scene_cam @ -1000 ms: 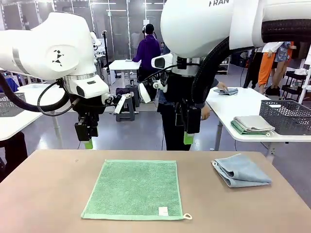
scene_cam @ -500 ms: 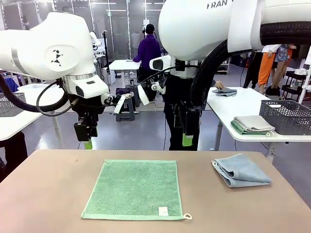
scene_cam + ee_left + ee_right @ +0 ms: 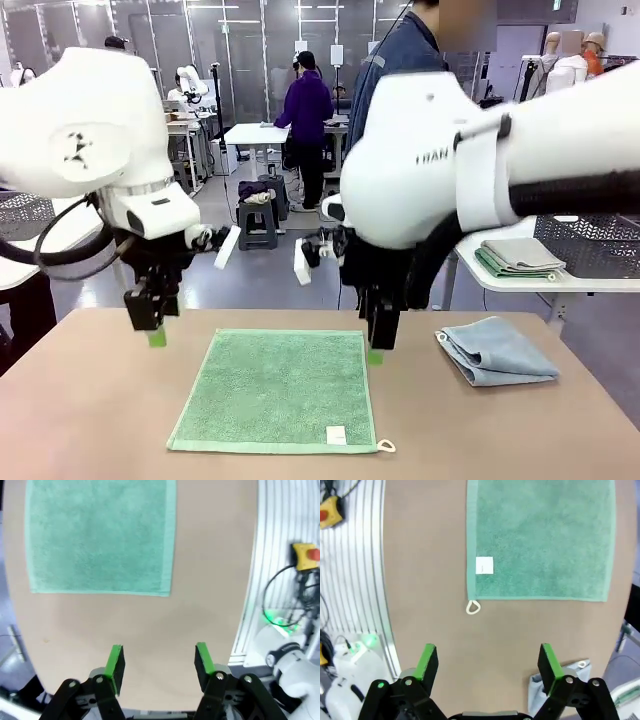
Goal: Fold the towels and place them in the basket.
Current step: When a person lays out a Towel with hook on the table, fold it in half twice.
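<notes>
desk (image 3: 90, 400): brown top, both towels carried on it; its bare surface is seen under both tools in the wrist views.
right arm (image 3: 450, 160): white, brought in from the right and across the middle, wrist pointed down at the desk.
left arm (image 3: 90, 140): white, on the left side, wrist also pointed down.
person (image 3: 395, 60): dark blue jacket, stood at the far side, mostly hidden behind the right arm.
green towel (image 3: 275, 388): laid flat and unfolded, single layer, in the middle of the desk near the robot's edge; untouched by either tool.
blue towel (image 3: 495, 352): light blue, loosely folded into a small bundle, laid to the right of the green towel and apart from it; a corner of it is seen beside the right finger in the right wrist view (image 3: 534, 687).
right tool (image 3: 375, 352): jaws spread wide, nothing held; hung high by the far right corner of the green towel, over bare desk between the two towels.
left tool (image 3: 155, 335): jaws apart, set narrower than the right tool's, nothing between the green pads; hung over bare desk just off the far left corner of the green towel.
tag (image 3: 336, 434): white square, sewn near the green towel's near right corner.
loop (image 3: 386, 446): small white loop, stuck out from that same corner onto the desk.
</notes>
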Tool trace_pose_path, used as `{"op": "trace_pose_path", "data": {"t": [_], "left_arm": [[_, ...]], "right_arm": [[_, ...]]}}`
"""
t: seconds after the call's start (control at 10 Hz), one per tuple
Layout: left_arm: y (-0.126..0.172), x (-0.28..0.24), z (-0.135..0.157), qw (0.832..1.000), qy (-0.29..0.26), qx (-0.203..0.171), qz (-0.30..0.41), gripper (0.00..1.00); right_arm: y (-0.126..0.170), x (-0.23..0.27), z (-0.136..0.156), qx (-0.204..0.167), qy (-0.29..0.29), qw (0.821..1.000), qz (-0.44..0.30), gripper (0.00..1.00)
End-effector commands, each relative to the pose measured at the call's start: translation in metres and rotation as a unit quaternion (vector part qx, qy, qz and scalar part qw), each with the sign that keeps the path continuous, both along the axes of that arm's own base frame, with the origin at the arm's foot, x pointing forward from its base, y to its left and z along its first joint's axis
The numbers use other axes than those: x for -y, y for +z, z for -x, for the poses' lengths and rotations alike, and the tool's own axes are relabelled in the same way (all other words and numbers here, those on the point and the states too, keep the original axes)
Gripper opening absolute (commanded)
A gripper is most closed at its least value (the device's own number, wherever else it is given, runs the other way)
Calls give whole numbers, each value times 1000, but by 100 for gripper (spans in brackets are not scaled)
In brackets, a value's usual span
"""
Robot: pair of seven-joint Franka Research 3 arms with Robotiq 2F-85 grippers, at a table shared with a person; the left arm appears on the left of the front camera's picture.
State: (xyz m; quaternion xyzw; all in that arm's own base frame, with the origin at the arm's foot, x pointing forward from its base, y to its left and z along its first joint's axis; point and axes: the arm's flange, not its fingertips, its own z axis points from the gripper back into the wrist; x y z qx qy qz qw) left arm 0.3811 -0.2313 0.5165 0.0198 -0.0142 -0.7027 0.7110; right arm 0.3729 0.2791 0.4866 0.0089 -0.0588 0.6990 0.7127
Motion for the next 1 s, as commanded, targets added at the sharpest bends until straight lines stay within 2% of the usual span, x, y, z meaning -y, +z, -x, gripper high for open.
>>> {"op": "trace_pose_path", "data": {"t": [0.0,0.1,0.4,0.8,0.9], "left_arm": [[-27,-12,19,999,28,-4,19,72],[-43,-21,21,999,36,-10,26,72],[-98,-47,23,999,48,-5,15,72],[-143,-54,17,1000,4,17,11,72],[-143,-54,16,999,-40,-12,12,72]], "right_arm": [[-28,2,12,-5,-44,999,-14,100],[-42,3,11,-15,-52,998,-12,100],[-77,8,10,-7,-94,996,-6,100],[-109,7,5,-12,-102,995,-2,100],[-112,6,2,-49,-68,996,-32,100]]}}
